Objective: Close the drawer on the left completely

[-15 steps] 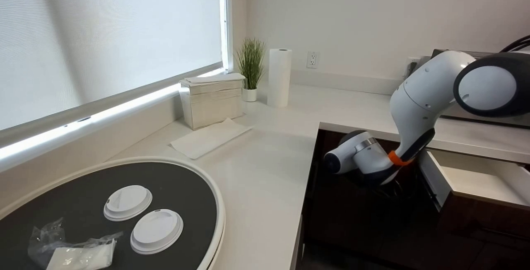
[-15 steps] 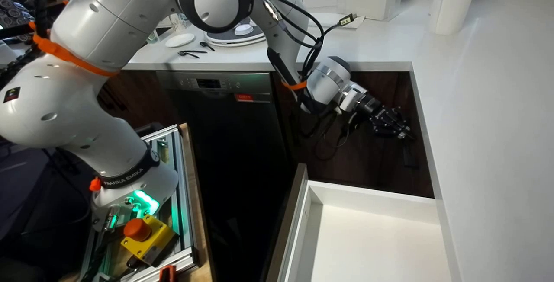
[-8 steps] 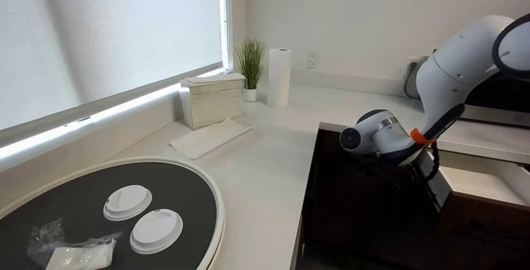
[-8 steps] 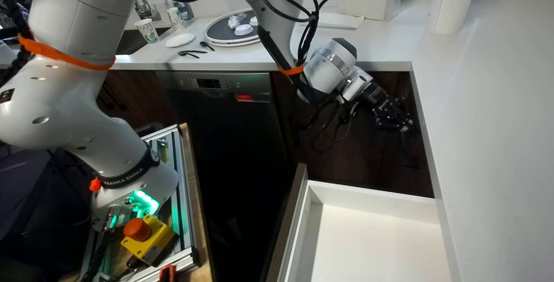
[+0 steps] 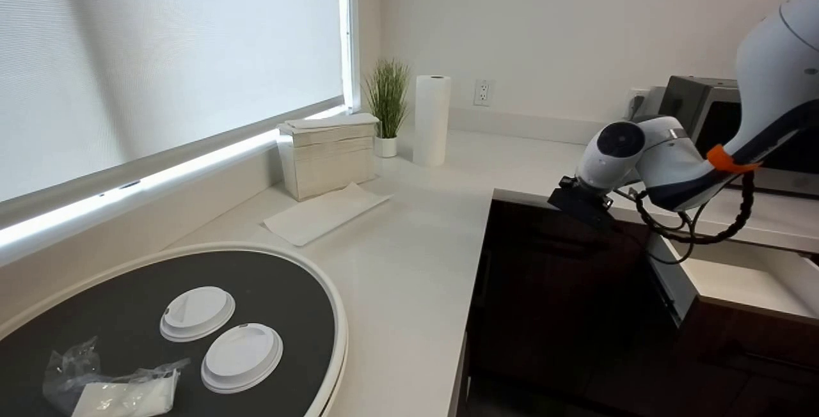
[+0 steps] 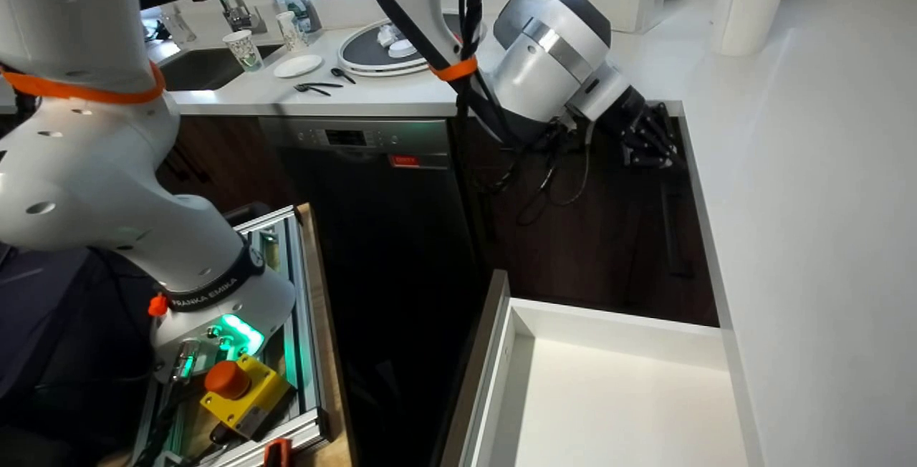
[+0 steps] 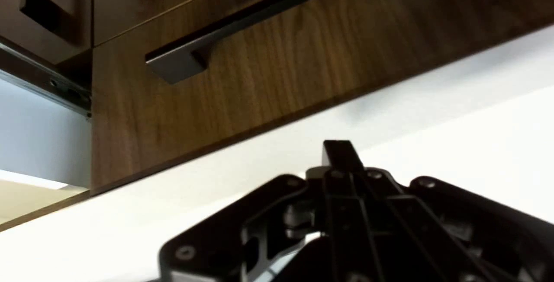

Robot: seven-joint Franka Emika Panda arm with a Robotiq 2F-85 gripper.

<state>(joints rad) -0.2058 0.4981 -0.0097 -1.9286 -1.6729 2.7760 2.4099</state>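
Note:
The left drawer's dark brown wooden front (image 7: 277,74) with its long black handle (image 7: 181,63) spans the wrist view. It lies under the white counter; its interior does not show. In an exterior view, this front (image 6: 691,238) is dark beside the corner; it is dark under the counter in an exterior view (image 5: 544,231). Whether a slight gap remains at its edge cannot be told. My gripper (image 7: 342,152) is shut and empty, fingertips together. In both exterior views, the gripper (image 6: 672,161) (image 5: 579,203) is near the counter edge, above the handle; contact cannot be told.
The near-identical second drawer (image 6: 623,395) stands open with its white interior showing; it also shows in an exterior view (image 5: 742,283). Cables (image 5: 691,231) hang from my wrist near it. A dishwasher (image 6: 358,223), white counter (image 6: 824,202) and microwave (image 5: 716,110) are nearby.
My arm has moved up and back; the gripper has risen from low in front of the left drawer to about counter edge height. Both drawers look unmoved.

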